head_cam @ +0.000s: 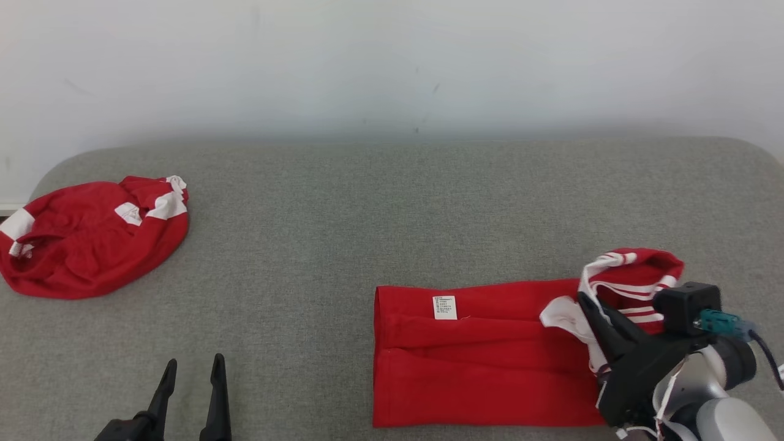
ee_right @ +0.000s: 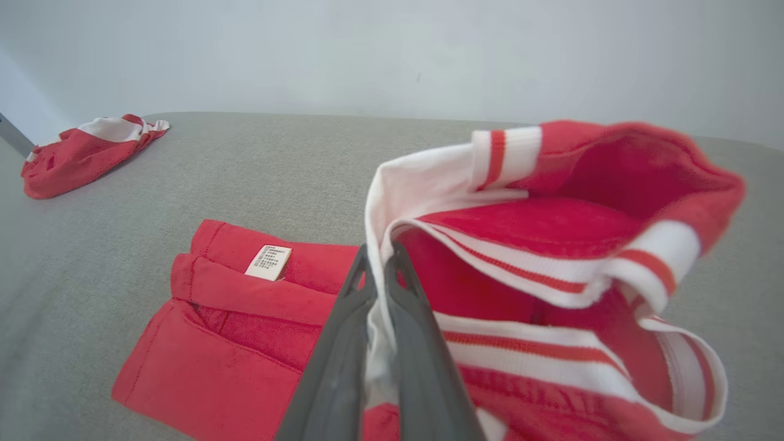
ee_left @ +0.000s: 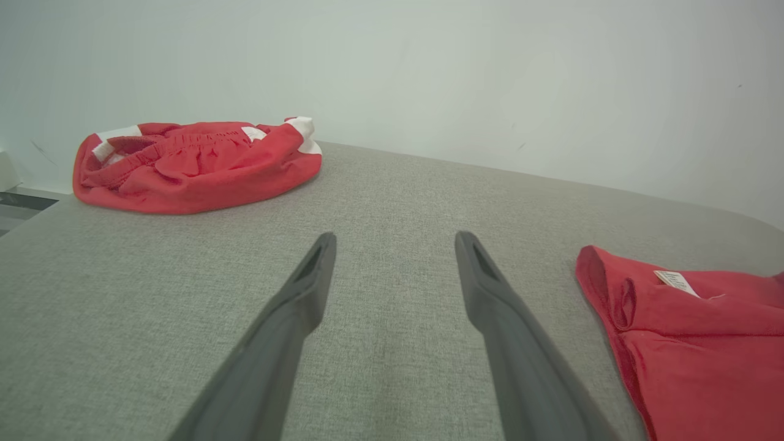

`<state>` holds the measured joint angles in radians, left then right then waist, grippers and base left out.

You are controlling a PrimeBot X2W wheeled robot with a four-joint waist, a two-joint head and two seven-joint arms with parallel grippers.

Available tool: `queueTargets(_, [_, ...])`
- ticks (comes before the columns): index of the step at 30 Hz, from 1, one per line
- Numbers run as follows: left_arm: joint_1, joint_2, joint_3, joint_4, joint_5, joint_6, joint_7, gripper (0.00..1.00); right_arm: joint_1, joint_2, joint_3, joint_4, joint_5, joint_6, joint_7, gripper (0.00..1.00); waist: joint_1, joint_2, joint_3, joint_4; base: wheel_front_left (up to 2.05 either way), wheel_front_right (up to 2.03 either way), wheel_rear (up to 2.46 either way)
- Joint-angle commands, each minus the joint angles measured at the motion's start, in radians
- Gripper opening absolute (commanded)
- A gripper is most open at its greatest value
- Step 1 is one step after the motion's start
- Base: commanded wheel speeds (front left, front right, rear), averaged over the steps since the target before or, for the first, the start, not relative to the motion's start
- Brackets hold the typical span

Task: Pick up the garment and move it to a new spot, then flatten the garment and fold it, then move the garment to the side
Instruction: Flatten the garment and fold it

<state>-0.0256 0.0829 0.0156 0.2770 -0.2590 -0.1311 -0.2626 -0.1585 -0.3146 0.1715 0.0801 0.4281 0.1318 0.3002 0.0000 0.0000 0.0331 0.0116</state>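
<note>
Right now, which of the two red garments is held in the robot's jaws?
The garment on the right, with a white label: the right jaws pinch its striped edge. The crumpled garment far left lies untouched.

L pincer [head_cam: 195, 360] open, R pincer [head_cam: 583, 299] clamped shut

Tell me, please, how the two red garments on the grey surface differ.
The left garment lies crumpled in a heap, untouched; the right garment lies mostly flat, one striped end held up in the shut right gripper. Both are red with white trim.
</note>
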Motion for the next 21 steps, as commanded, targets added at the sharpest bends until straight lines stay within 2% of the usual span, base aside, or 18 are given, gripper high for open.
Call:
queueTargets(1, [-0.013, 0.000, 0.000, 0.003, -0.014, 0.001, -0.003, 1.00, 0.010, 0.013, 0.011, -0.017, -0.005, -0.003, 0.005, 0.00, 0.0000, 0.0000, 0.002, 0.011, 0.00, 0.00, 0.00])
queueTargets(5, [-0.023, 0.000, -0.012, 0.014, -0.013, 0.001, -0.003, 1.00, -0.003, 0.061, 0.070, -0.067, -0.017, -0.003, 0.032, 0.00, 0.0000, 0.0000, 0.005, 0.037, 0.00, 0.00, 0.00])
queueTargets(9, [-0.041, -0.003, -0.034, 0.026, -0.013, 0.001, -0.003, 1.00, -0.030, 0.102, 0.120, -0.056, -0.023, -0.003, 0.033, 0.00, 0.0000, 0.0000, 0.012, 0.072, 0.00, 0.00, 0.00])
queueTargets(20, [-0.071, -0.009, -0.076, 0.058, -0.025, 0.001, -0.003, 1.00, -0.081, 0.173, 0.201, 0.096, -0.037, -0.003, -0.021, 0.00, 0.0000, 0.0000, 0.026, 0.151, 0.00, 0.00, 0.00])
queueTargets(21, [-0.073, -0.011, -0.077, 0.060, -0.025, 0.001, -0.003, 1.00, -0.085, 0.176, 0.204, 0.110, -0.040, -0.003, -0.027, 0.03, 0.0000, 0.0000, 0.027, 0.153, 0.00, 0.00, 0.00])
